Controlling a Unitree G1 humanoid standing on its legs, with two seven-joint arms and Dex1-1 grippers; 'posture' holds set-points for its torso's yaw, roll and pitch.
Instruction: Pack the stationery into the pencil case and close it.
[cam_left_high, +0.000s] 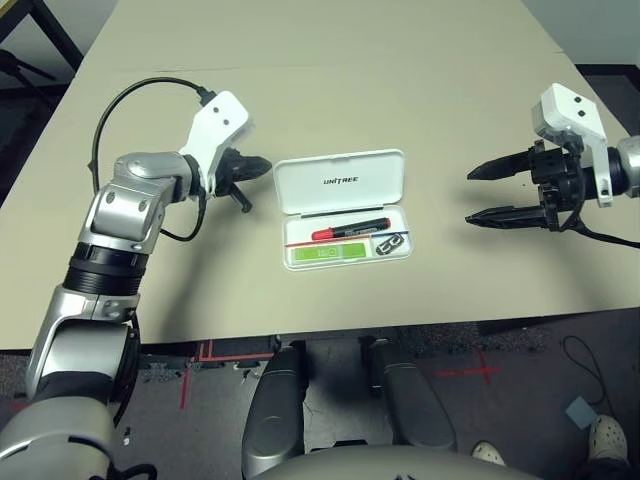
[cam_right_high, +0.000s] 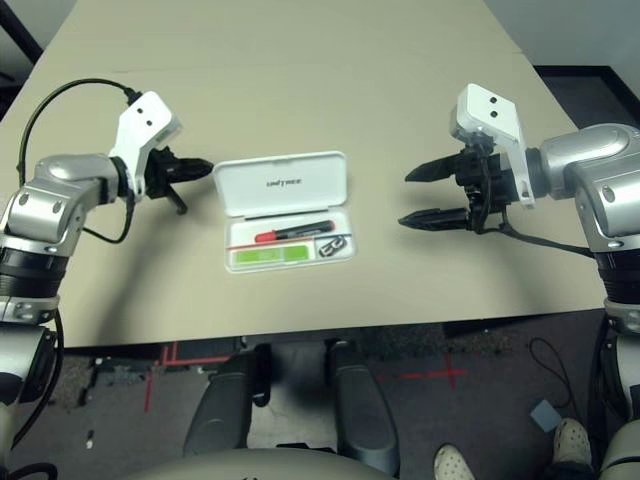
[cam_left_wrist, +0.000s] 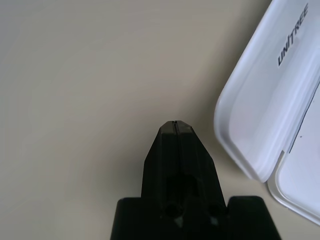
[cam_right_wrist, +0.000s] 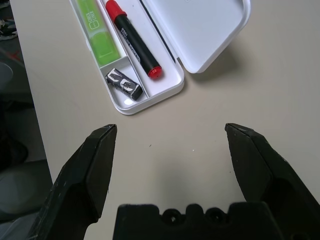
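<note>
The white pencil case lies open mid-table, its lid marked UNITREE laid back flat. In its tray rest the stationery: a red marker with a black label, a lime-green-and-white bar and a small black-and-silver piece. The same pieces appear in the right wrist view: marker, bar, small piece. My left gripper is shut with nothing in it, just left of the lid's edge. My right gripper stands wide open and empty, to the right of the case, pointing at it.
The tan table stretches bare behind and around the case. A black cable loops over my left arm. Below the front edge lie a dark floor with red tape marks and a person's shoe.
</note>
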